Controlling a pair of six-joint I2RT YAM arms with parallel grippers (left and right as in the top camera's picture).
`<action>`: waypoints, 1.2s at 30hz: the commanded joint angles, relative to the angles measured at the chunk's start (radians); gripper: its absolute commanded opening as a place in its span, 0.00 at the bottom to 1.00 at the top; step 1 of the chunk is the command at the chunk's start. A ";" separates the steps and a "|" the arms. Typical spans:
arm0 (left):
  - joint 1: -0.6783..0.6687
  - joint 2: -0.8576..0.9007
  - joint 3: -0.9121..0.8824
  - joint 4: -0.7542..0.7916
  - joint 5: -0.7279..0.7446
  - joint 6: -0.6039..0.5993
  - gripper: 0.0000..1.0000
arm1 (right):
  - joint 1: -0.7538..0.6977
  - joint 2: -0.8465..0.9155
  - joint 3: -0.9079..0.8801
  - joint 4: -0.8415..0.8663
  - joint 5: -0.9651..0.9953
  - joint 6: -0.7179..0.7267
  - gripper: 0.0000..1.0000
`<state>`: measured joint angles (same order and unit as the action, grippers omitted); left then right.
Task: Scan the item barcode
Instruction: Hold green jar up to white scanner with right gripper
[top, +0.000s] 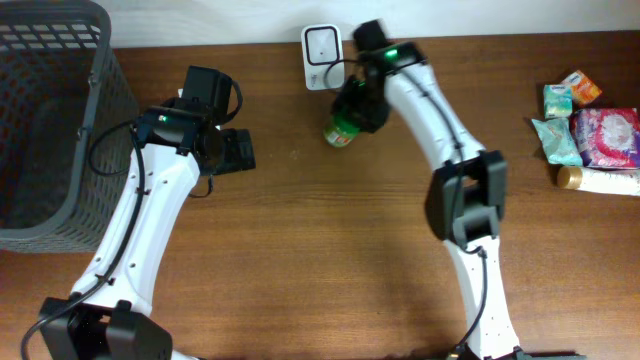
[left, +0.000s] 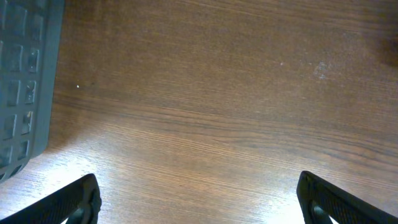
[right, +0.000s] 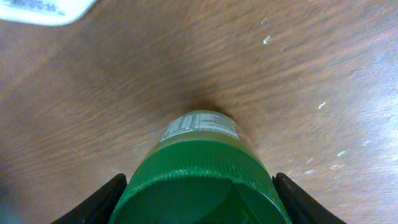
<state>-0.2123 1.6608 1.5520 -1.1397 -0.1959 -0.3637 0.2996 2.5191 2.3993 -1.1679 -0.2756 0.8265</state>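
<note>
A grey basket (top: 55, 130) is sitting at the table's (top: 330, 250) far left, a cluster of packets (top: 590, 135) is lying at the far right, and a white scanner (top: 322, 43) is standing at the back edge, just beyond the green bottle (top: 340, 131), with nothing lying between them. The right gripper (top: 353, 108) is reaching over the bottle, its fingers (right: 102, 199) flanking the green cap at a middling spread; they are pressing on it. The left gripper (top: 236, 150) is hanging wide open over bare wood beside the basket, holding nothing.
</note>
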 joint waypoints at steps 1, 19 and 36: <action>-0.003 -0.004 0.002 0.001 -0.011 -0.010 0.99 | -0.164 -0.037 0.032 0.000 -0.466 -0.162 0.56; -0.003 -0.004 0.002 0.001 -0.011 -0.010 0.99 | -0.227 -0.037 0.031 0.200 -1.093 -0.002 0.56; -0.003 -0.004 0.002 0.001 -0.011 -0.010 0.99 | -0.055 -0.037 0.035 0.496 -0.261 -0.364 0.54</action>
<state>-0.2123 1.6608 1.5520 -1.1393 -0.1959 -0.3637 0.2234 2.5191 2.4012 -0.8326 -0.6750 0.5457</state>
